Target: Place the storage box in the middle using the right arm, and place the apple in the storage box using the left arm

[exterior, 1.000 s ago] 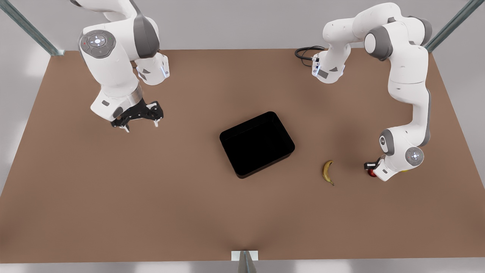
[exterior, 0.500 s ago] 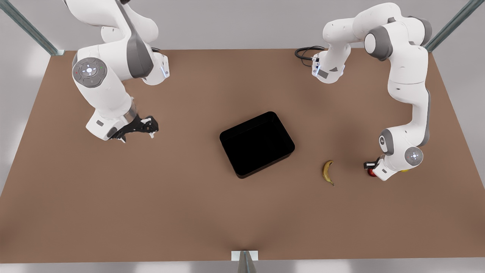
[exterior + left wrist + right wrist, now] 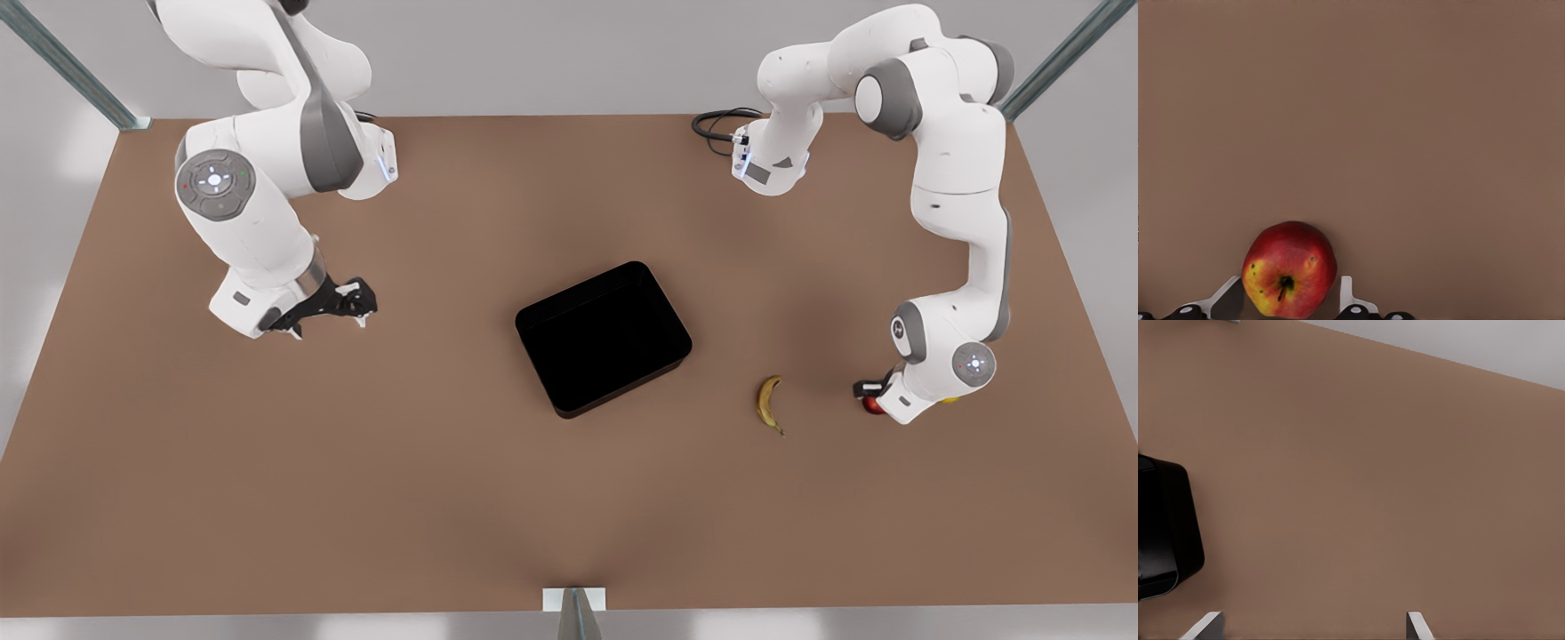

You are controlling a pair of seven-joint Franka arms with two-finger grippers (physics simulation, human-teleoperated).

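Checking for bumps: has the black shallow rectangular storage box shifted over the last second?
No. The black storage box sits at the same spot and angle on the brown table, beside the unmoved banana.

From the front, the apple (image 3: 873, 405) is mostly hidden behind the left arm's wrist, just a red sliver showing, and the left end effector (image 3: 876, 396) itself is largely covered by that wrist; a yellow scrap (image 3: 949, 400) peeks out on the wrist's other side, too little of it to tell what it is. In the left wrist view the fingers (image 3: 1350, 295) flanking the apple (image 3: 1289, 269) are cut off by the picture's edge, so whether they touch it is unclear; in the right wrist view the storage box (image 3: 1165, 530) is cropped at the edge, and only the right end effector's fingertips (image 3: 1417, 627) show.
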